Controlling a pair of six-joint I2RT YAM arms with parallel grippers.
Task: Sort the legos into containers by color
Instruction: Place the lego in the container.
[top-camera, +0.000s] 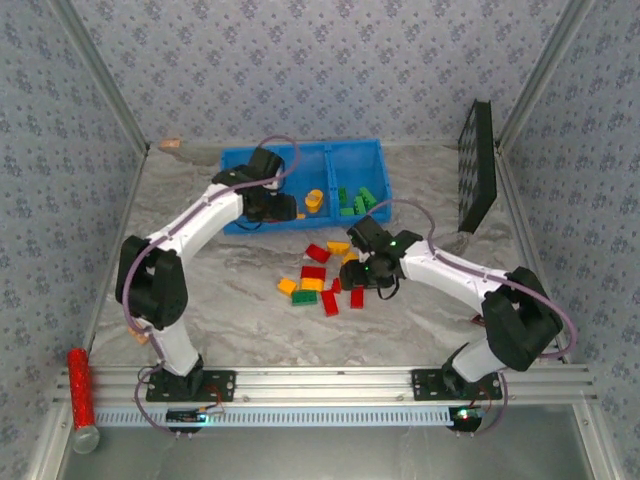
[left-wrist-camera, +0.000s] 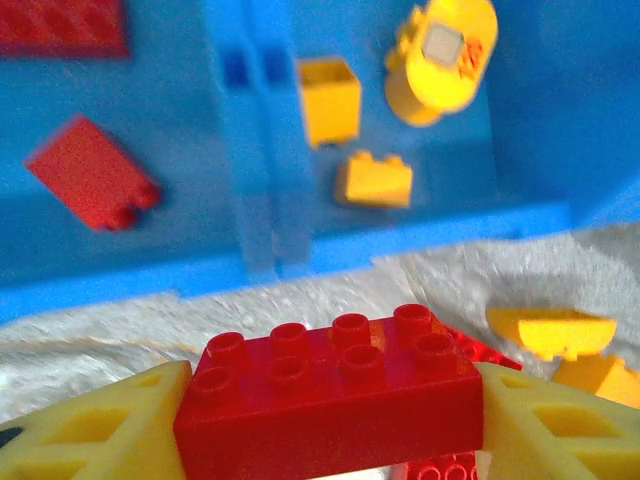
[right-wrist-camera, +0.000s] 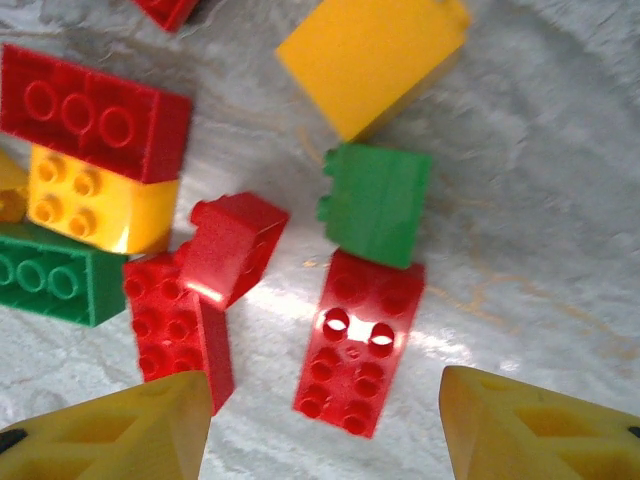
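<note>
While left pincer (left-wrist-camera: 330, 425) clamps studded red brick (left-wrist-camera: 330, 385), glossy blue bins (left-wrist-camera: 150, 275).

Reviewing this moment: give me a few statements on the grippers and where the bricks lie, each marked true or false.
1. The left gripper holds a red brick. True.
2. The right gripper is shut on a green brick. False: its jaws stand open above loose bricks on the table.
3. Green bricks lie in the compartment of the blue bins that is on the right in the top view. True.
4. Every brick is already in the bins. False: red, yellow and green ones lie on the table.
5. In the left wrist view, yellow pieces share a compartment with the red ones. False: a divider stands between them.
</note>
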